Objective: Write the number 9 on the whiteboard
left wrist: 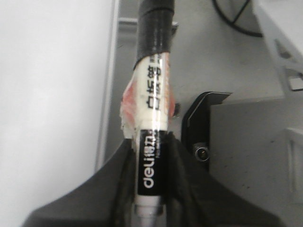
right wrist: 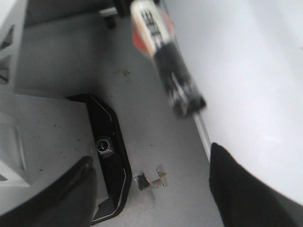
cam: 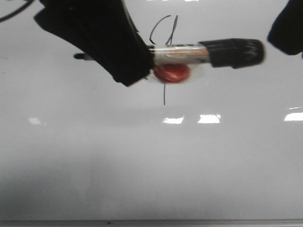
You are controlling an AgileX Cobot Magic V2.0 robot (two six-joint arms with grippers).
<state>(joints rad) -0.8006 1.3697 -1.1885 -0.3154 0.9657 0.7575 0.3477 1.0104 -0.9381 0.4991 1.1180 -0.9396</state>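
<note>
the left gripper (left wrist: 150,208) has its fingers (left wrist: 116,184) pinching a marker (cam: 199,53), whose barrel runs out past the fingertips with its black cap end farthest from them. the black band between the fingers reads "deli" in white; chinese characters further along the white barrel are too blurred to read. a red patch (cam: 171,73) clings to the barrel just beyond the fingertips. the number 9 (cam: 164,35) sits on the whiteboard (cam: 142,156) behind the barrel, its tail emerging below it. the right gripper (right wrist: 151,189) has its fingers spread wide, holding nothing, the marker's cap end beyond them.
</note>
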